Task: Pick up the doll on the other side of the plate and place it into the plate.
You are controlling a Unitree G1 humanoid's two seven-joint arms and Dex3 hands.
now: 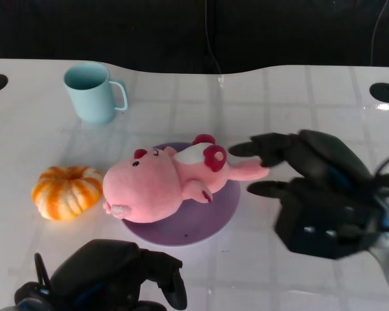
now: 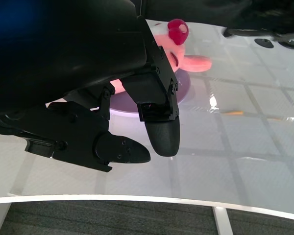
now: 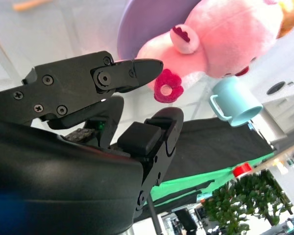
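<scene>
A pink plush doll [image 1: 162, 186] with dark red feet lies on its side across the purple plate [image 1: 207, 223]; its long tail [image 1: 249, 172] hangs past the plate's right rim. My right hand [image 1: 311, 194] hovers just right of the plate with its fingers spread, and its fingertips [image 1: 243, 150] are close to the doll's tail with nothing held. The right wrist view shows the doll [image 3: 225, 39] and plate [image 3: 147, 24] beyond the fingers [image 3: 137, 71]. At the near edge of the table, below the plate, my left hand [image 1: 110, 275] hovers empty. The left wrist view shows the doll [image 2: 179, 51] beyond the loosely spread fingers [image 2: 161, 132].
An orange and white pumpkin toy [image 1: 67, 191] lies left of the plate. A light blue mug [image 1: 92, 92] stands at the back left. Two round holes [image 1: 384, 92] mark the table's far corners. A dark backdrop runs behind the far table edge.
</scene>
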